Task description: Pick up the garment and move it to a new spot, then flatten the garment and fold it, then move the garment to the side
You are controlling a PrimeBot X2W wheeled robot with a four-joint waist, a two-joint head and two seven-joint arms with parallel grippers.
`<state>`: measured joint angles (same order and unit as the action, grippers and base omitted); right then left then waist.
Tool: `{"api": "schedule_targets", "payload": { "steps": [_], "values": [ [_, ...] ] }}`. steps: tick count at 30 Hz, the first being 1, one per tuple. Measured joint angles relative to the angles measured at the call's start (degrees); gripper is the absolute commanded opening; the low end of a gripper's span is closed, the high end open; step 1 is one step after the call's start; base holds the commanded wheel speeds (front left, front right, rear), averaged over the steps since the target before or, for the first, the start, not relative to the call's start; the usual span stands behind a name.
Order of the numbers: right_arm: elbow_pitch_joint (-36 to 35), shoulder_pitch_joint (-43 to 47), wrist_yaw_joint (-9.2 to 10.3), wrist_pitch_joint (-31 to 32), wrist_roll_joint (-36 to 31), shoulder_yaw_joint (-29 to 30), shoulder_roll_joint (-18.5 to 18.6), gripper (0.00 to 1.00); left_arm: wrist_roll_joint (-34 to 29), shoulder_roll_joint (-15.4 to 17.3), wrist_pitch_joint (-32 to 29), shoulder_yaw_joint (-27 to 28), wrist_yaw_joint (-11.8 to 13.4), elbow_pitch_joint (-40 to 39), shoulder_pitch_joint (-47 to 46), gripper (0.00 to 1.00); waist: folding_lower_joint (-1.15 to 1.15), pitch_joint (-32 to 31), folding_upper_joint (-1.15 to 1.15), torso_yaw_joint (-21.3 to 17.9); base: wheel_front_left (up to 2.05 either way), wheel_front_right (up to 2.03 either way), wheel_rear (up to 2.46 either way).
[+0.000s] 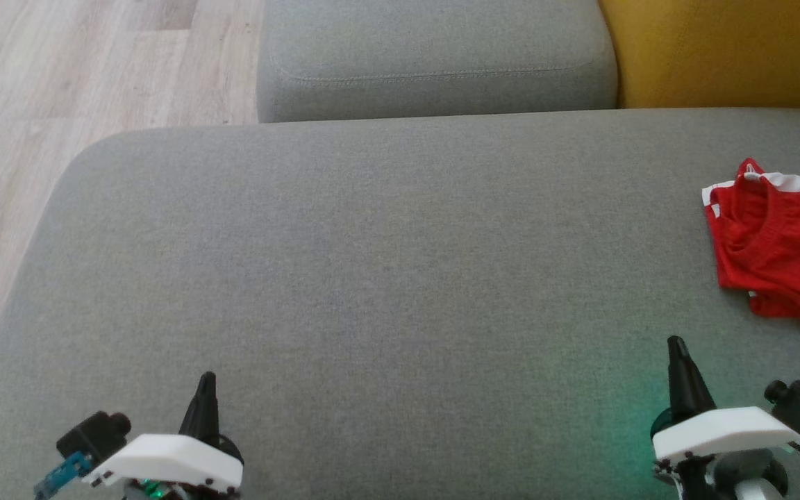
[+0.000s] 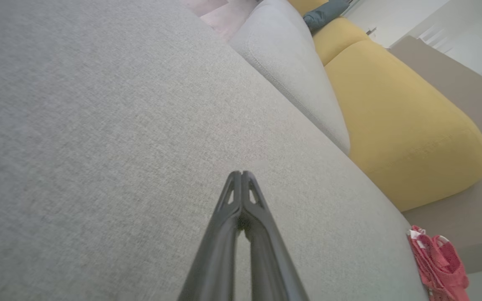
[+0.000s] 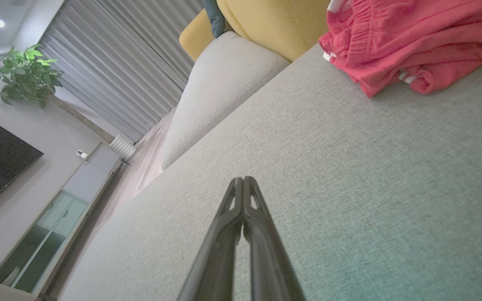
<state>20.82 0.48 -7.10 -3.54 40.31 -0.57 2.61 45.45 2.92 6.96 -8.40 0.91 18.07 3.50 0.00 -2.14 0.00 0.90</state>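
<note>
Both sets of fingers were clenched tip to tip on nothing. Left fingers (image 1: 207,385) sat low at the near-left of the grey cushion (image 1: 372,278), right fingers (image 1: 678,351) at the near-right, both pointing away from the robot. Each wrist view showed the tips pressed together with no cloth between them. It read as a symmetric parked pose, arms tucked to the near edge so the wide middle of the cushion was free as a work area.

The garment (image 1: 778,243) lay at the cushion's far right, cut off by the head view's edge, beyond the right fingers and clear of them. It was red with white trim, bunched in loose layers with wrinkles and a rolled hem, not spread flat.

My judgement was that this fit 2 stages: a heap waiting to be picked up, or a rough fold already set aside. The pictures didn't settle which. The right arm was the nearer one to it. Soft cloth like that would likely sag and unfold if lifted from 1 pinch.
</note>
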Motion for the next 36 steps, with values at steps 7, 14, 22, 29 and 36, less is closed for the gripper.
{"api": "schedule_targets", "payload": {
  "steps": [7, 14, 22, 29, 36],
  "values": [
    [-0.4, 0.0, 0.0, 0.6, 4.5, 0.9, 0.0, 0.0, 4.1, 0.0, -1.2, 1.2, -0.9, -0.2, -0.5, 0.0, 0.0, 0.2, 0.0, -0.1, 0.0, 0.0, 0.0],
    [-0.7, -0.6, 0.0, 1.7, 9.6, 1.5, 0.0, 0.0, 8.9, 0.0, -2.4, 2.1, -1.5, -0.4, -0.8, 0.0, 0.0, 0.4, 0.0, -0.2, 0.0, 0.0, 0.0],
    [-1.4, -1.2, 0.0, 2.8, 14.9, 2.6, 0.0, 0.0, 13.6, 0.0, -3.7, 3.6, -2.5, -0.8, -1.9, 0.0, 0.0, 0.7, 0.0, -0.3, 0.0, 0.0, 0.0],
    [-1.7, -1.2, 0.0, 3.6, 19.4, 3.1, 0.0, 0.0, 17.8, 0.0, -4.7, 4.4, -3.0, -0.8, -2.2, 0.0, 0.0, 0.9, 0.0, -0.3, 0.0, 0.0, 0.0],
    [-2.1, -1.3, 0.0, 4.6, 23.9, 3.8, 0.0, 0.0, 21.9, 0.0, -5.9, 5.6, -3.7, -1.1, -2.9, 0.0, 0.0, 1.1, 0.0, -0.4, 0.0, 0.0, 0.0]
  ]
}}
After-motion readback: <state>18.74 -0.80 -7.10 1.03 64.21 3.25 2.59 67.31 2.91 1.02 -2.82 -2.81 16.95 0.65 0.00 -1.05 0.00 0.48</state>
